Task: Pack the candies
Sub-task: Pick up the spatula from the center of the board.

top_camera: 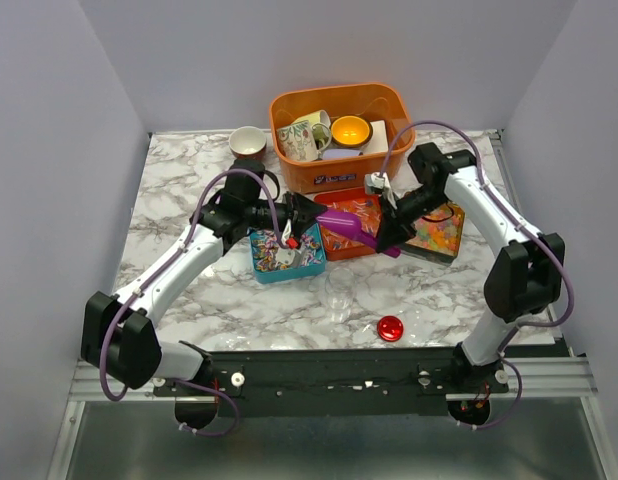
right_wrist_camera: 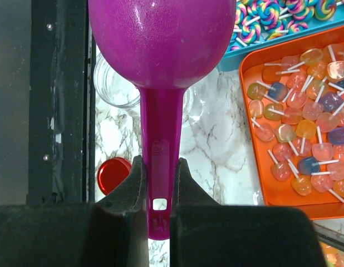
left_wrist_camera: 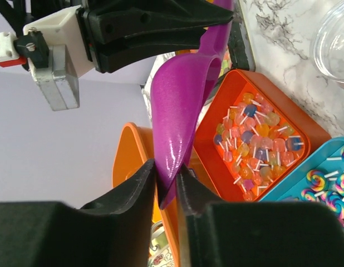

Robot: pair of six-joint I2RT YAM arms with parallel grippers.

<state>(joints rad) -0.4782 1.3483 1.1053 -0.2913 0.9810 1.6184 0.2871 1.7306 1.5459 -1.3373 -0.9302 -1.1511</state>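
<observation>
Marbled tabletop (top_camera: 419,290) bears the candies (right_wrist_camera: 305,128) in open trays (top_camera: 287,274); left end effector (left_wrist_camera: 166,173) and right end effector (right_wrist_camera: 160,167) both pinch the purple scoop (top_camera: 341,226), so one should let go before scooping

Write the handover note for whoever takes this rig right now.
Left gripper: shut on the purple scoop at its bowl rim. Right gripper: shut on its handle.
Candies lie in the blue tray, orange tray and dark tray.
Clear jar shows no candy; red lid is off, on the table near it.
Done: scoop in hand. Left: likely all scooping into the jar, then capping.
</observation>
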